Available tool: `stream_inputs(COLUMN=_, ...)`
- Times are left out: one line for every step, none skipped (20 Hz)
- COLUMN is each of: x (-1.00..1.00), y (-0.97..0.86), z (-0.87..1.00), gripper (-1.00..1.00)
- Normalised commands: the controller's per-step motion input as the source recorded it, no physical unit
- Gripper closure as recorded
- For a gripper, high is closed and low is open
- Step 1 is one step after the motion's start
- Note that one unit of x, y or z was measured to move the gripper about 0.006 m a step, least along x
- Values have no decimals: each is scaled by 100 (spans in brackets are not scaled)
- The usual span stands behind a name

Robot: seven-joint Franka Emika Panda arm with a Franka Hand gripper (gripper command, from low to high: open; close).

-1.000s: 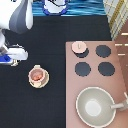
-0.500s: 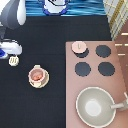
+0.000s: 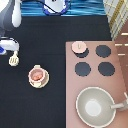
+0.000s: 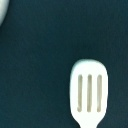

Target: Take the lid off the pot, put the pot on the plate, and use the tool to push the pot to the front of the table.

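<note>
Steep overhead; wrist close, seemingly sharing tool (image 3: 14, 61) beneath gripper (image 3: 12, 51).

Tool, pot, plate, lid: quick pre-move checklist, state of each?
1. Lid off the pot: ok, it lies on the stove panel at the exterior view's right.
2. Pot on the plate: ok, the plate rim shows around it.
3. Gripper at the tool: ok, at the exterior view's left edge, directly above the spatula.
4. Tool in grasp: cannot tell.
5. Tool head in wrist view: ok, slotted head seen over the black table.
6. Tool apart from pot: ok.
</note>
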Motion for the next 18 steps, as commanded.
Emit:
stream_inputs(x=-100, y=0, z=-78, gripper=-100)
stream_inputs(x=-100, y=0, z=-78, gripper=-100)
stream_inputs(x=-100, y=0, z=-77, gripper=-100)
stream_inputs(x=-100, y=11, z=-75, gripper=-100)
stream_inputs(x=-90, y=21, z=-71, gripper=-100)
stream_inputs(x=-82, y=22, z=-72, gripper=-100)
stream_inputs(x=-84, y=18, z=-73, gripper=-100)
stream_inputs(x=-82, y=11, z=-73, gripper=-100)
stream_inputs(x=-84, y=4, z=-74, gripper=-100)
stream_inputs(x=-87, y=0, z=-74, gripper=-100)
stream_inputs(x=-82, y=0, z=-71, gripper=-100)
stream_inputs(x=-81, y=0, z=-68, gripper=-100)
stream_inputs(x=-80, y=-4, z=-62, gripper=-100)
stream_inputs(x=-81, y=-10, z=-60, gripper=-100)
stream_inputs(x=-75, y=-17, z=-53, gripper=-100)
stream_inputs(x=-72, y=-27, z=-45, gripper=-100)
stream_inputs(x=-67, y=-42, z=-31, gripper=-100)
stream_inputs(x=-65, y=-52, z=-22, gripper=-100)
